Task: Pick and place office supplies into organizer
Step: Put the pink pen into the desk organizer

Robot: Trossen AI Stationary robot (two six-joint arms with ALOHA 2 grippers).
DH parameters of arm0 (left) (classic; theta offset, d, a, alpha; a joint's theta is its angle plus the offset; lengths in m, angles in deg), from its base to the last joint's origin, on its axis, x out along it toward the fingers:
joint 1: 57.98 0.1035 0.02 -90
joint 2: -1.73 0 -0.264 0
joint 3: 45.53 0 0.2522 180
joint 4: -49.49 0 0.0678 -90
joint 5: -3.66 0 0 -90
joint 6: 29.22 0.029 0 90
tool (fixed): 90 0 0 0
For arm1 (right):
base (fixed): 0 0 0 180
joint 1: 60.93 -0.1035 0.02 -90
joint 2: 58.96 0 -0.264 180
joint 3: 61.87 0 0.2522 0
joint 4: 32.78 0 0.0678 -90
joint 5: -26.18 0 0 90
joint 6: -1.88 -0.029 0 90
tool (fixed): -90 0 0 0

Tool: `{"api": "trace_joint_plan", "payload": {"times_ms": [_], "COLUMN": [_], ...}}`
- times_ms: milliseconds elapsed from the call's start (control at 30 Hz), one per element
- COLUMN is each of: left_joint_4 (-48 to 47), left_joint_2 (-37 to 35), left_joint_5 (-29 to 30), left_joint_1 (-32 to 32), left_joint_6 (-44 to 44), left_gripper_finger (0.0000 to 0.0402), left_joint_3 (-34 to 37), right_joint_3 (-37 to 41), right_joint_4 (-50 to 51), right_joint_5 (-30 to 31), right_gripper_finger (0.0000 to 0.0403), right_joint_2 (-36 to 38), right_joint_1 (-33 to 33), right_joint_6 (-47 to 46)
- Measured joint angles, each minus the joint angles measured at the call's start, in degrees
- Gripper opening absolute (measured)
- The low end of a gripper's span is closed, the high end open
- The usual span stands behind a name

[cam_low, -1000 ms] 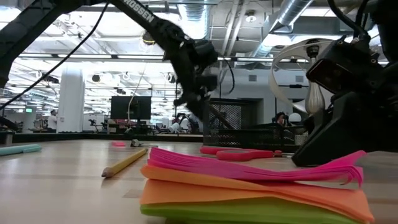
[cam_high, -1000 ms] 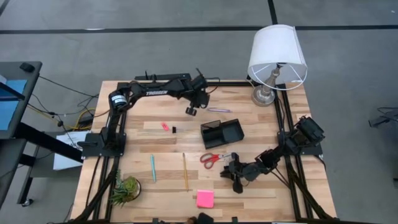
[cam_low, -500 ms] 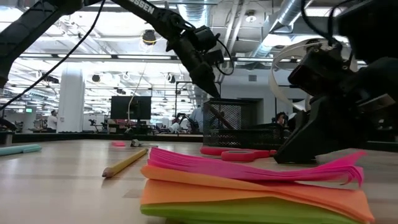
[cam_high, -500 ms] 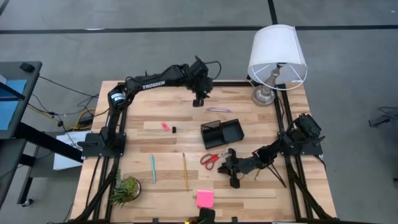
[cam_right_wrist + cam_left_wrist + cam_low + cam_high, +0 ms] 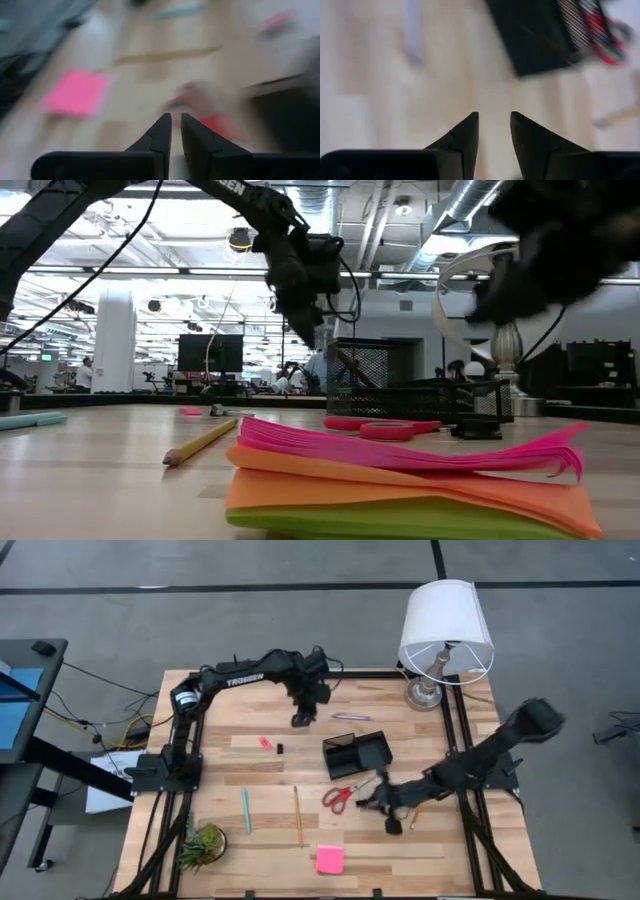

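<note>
The black organizer (image 5: 357, 753) stands mid-table. Red-handled scissors (image 5: 340, 795) lie just on its near side. A pink sticky-note pad (image 5: 329, 859), a yellow pencil (image 5: 298, 815), a teal pen (image 5: 246, 810), a pink eraser (image 5: 266, 743), a small black clip (image 5: 280, 748) and a pale pen (image 5: 352, 717) lie flat on the wood. My left gripper (image 5: 300, 718) hovers open, on the far left side of the organizer (image 5: 535, 35). My right gripper (image 5: 375, 802) is shut and empty just right of the scissors (image 5: 200, 107), which show blurred ahead of its fingers.
A white-shaded lamp (image 5: 445, 630) stands at the far right corner. A small green plant (image 5: 200, 845) sits at the near left corner. The sticky-note pad (image 5: 400, 480) fills the low view's foreground. Bare wood lies between the teal pen and the eraser.
My left gripper swung toward the far edge, then came back toward the organizer's far left side. My right arm stretched out and its elbow rose. Its gripper lifted off the table and moved toward the far edge, closer to the scissors. The scissors turned a little; no other object moved.
</note>
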Motion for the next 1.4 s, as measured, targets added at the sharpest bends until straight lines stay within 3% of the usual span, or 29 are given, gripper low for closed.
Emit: {"api": "trace_joint_plan", "payload": {"times_ms": [100,167,267,367,600,800,1133,1400], "left_joint_4": [-4.4,-4.6,-2.7,-0.1,2.5,2.5,-2.4,-5.4], "left_joint_2": [-0.7,-1.7,-4.0,-8.7,-21.4,-27.6,-28.1,-27.9], "left_joint_5": [-1.7,-0.6,2.6,4.0,6.8,6.8,9.9,9.9], "left_joint_1": [-2.6,-4.7,-8.3,-12.1,-17.7,-19.4,-19.4,-19.4], "left_joint_6": [1.8,2.4,3.5,5.2,6.1,4.1,1.9,-1.3], "left_gripper_finger": [0.0095,0.0091,0.0082,0.0072,0.0061,0.0061,0.0061,0.0061], "left_joint_3": [0.0,0.0,0.1,0.1,0.0,0.0,0.0,1.8], "right_joint_3": [0.0,0.0,-0.1,-0.1,-0.3,-4.6,-18.2,-25.2], "right_joint_4": [6.6,7.1,8.2,11.6,13.0,11.0,16.0,20.8], "right_joint_5": [13.0,16.5,13.5,7.8,6.3,2.5,1.5,1.2], "right_gripper_finger": [0.0029,0.0027,0.0027,0.0026,0.0020,0.0022,0.0036,0.0070], "right_joint_2": [10.4,16.0,20.9,21.0,11.1,1.0,-13.6,-19.7], "right_joint_1": [2.0,5.3,12.8,20.5,32.1,39.0,41.8,42.2], "right_joint_6": [4.7,6.3,6.5,6.2,5.5,7.6,14.4,14.4]}}
